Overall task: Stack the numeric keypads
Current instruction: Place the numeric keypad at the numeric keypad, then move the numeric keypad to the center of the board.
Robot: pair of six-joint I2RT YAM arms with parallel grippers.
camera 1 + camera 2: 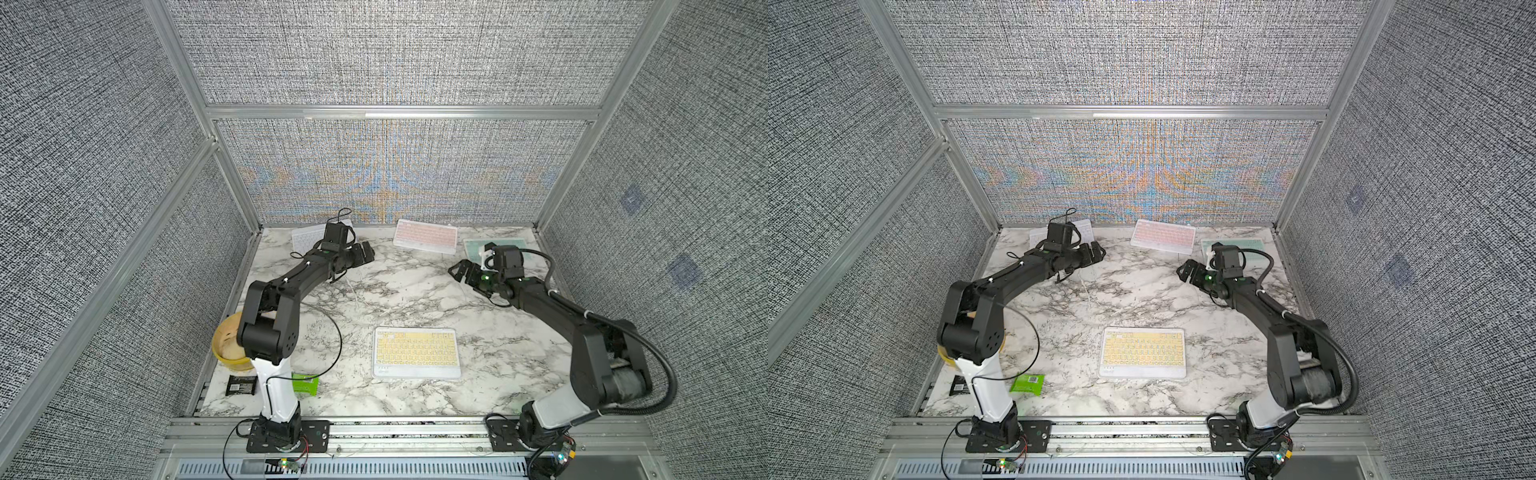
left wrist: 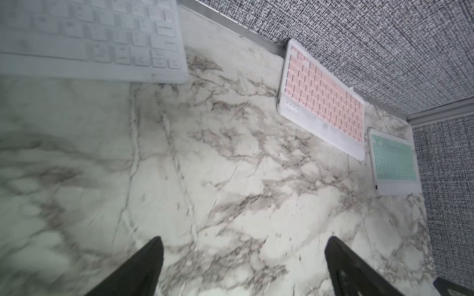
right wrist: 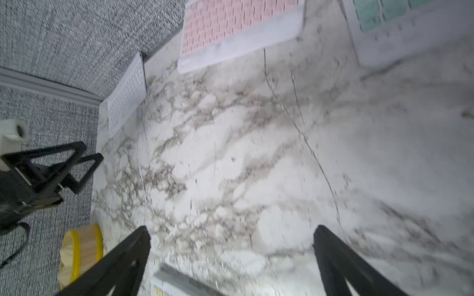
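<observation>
Up front, the yellow keypad [image 1: 417, 352] lies flat on the marble table [image 1: 415, 291], roughly centre, nothing touching it. Further back both arms hang over bare marble. The left gripper [image 2: 245, 238] has its jaws wide apart and holds nothing; same deal for the right gripper [image 3: 230, 227]. Along the back wall sit the white keypad [image 1: 302, 237], partly behind the left arm, the pink keypad [image 1: 424, 236], and the mint keypad [image 2: 393, 161] in the right corner.

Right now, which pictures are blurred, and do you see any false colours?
Left wrist view: white keypad out of focus, pink keypad sharp. Right wrist view: the near and right parts of the marble table smeared by blur. Both top views: sharp, but rainbow moiré on the back wall.
</observation>
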